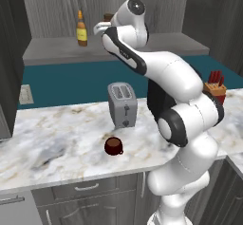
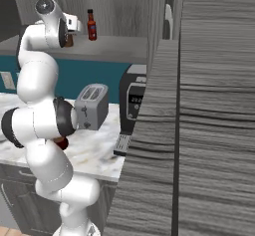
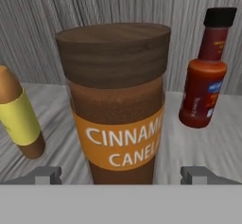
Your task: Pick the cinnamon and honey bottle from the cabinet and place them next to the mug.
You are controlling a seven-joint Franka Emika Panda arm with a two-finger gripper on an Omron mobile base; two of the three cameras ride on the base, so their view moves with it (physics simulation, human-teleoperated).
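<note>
The cinnamon [image 3: 118, 105], a brown jar with a wooden lid and an orange label, stands upright on the cabinet ledge [image 3: 189, 142], very close in the hand view. My gripper [image 3: 124, 176] is open. Its two fingertips [image 3: 45, 175] sit wide apart, level with the jar's base on either side and apart from it. The honey bottle [image 3: 19, 119], yellow-labelled, stands left of the jar and shows as honey bottle [image 1: 82, 29] on the grey cabinet [image 1: 57, 51]. The dark red-brown mug [image 1: 113, 146] sits on the marble counter [image 1: 57, 138] in front of the toaster.
A red bottle [image 3: 205, 76] with a black cap stands right of the jar. A silver toaster [image 1: 122, 104] is behind the mug. A knife block [image 1: 216, 86] is at the counter's right, and a dark coffee machine [image 2: 133, 105] stands beside a tall grey panel [image 2: 209, 130].
</note>
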